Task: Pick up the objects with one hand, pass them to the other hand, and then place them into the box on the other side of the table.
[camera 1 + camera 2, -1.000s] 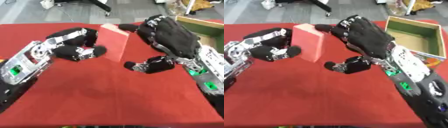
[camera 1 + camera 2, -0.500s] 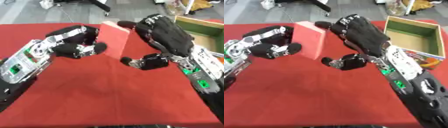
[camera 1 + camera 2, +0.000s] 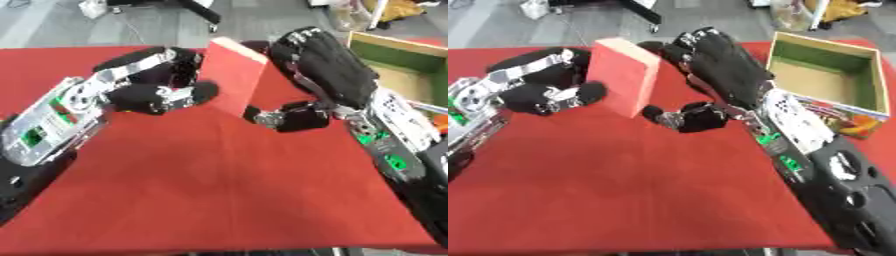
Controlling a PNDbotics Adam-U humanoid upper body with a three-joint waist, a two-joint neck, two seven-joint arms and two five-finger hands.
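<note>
Red block [image 3: 623,75] between both hands

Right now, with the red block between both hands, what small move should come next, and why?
Probably close the right hand on the red block. The block stands upright between the two hands; the left hand curls round its left side, while the right hand's fingers lie against its far edge and its thumb touches the block's near right corner. The box waits on the right side.
</note>
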